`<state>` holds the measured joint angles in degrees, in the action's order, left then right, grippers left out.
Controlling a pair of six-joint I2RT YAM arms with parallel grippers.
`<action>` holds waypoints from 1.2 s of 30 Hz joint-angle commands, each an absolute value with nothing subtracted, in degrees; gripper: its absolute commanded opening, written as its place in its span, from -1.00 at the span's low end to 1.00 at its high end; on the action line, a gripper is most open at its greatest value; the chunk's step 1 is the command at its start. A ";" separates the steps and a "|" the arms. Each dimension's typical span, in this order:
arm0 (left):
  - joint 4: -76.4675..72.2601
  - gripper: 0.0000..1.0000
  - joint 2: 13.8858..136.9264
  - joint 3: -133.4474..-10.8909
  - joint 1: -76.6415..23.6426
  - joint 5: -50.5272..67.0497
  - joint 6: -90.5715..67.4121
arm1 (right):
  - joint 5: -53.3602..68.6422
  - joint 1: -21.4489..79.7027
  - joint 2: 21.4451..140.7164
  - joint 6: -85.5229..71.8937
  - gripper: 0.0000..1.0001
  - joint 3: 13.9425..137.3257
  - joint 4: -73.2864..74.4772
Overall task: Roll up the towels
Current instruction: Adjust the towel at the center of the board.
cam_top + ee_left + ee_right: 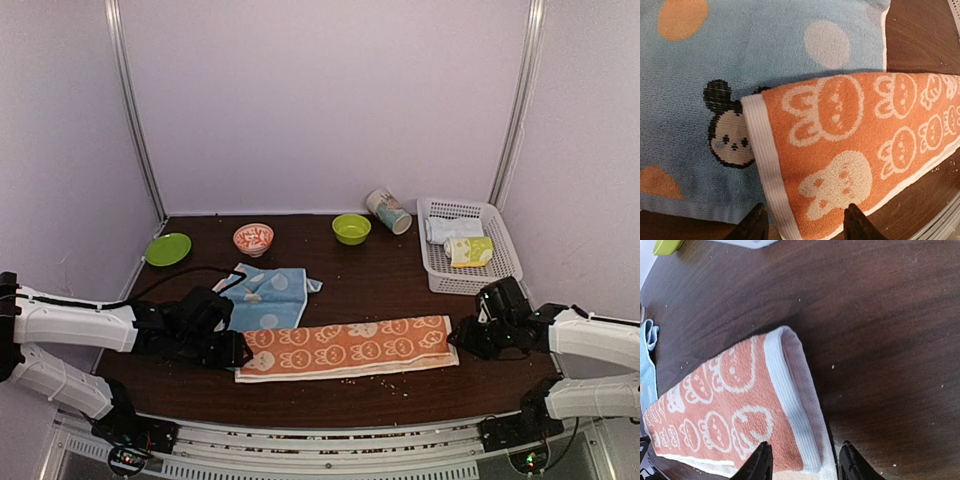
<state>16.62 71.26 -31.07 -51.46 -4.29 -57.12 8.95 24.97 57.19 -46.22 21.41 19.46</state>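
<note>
Straddling the ends of the orange bunny towel [345,348], left jaws and right jaws both sat open; Mickey head [727,132] showed on the blue towel [270,300].

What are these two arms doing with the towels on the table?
The two arms are working on the orange towel, which lies folded into a long strip near the front of the table. The left gripper is at its left end and the right gripper at its right end, each with its jaws apart and the towel's edge between them. No rolling is done yet. The blue towel lies flat behind, its near edge under the orange one.
</note>
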 commanded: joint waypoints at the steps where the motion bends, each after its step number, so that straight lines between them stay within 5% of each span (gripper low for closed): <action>1: 16.70 0.06 70.80 -31.24 -51.24 -5.10 -56.64 | 10.67 22.04 59.20 -43.96 -0.07 23.49 13.65; 24: 17.14 0.06 71.91 -32.04 -51.22 -4.83 -56.01 | 19.82 17.88 68.91 -42.55 -0.33 22.71 4.00; 36: 16.96 0.05 71.83 -31.68 -51.24 -4.79 -56.04 | 21.57 17.91 66.88 -42.46 -0.80 21.67 5.39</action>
<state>17.65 71.68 -31.09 -51.46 -4.29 -56.84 20.82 18.22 68.34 -42.70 22.44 5.37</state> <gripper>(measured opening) 0.528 0.142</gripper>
